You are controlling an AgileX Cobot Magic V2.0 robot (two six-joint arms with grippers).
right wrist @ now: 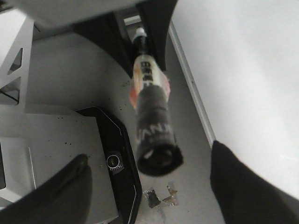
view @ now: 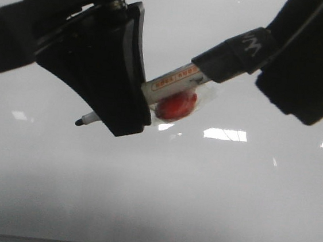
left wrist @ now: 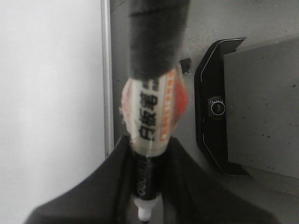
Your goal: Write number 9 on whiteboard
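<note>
Front view: the whiteboard (view: pixel 159 196) fills the scene, glossy and pale, with glare patches but no marker stroke visible anywhere, so the number 9 appears not yet started; all the writing seems left to do. A marker (view: pixel 170 90) hangs above the board, its dark tip pointing left, clear of the surface as far as can be judged. The left gripper (view: pixel 130 103) is clamped around the marker's barrel near the tip. In the right wrist view, the right gripper (right wrist: pixel 149 186) stands wide apart, its fingers on either side of the marker's rear end, touching nothing.
</note>
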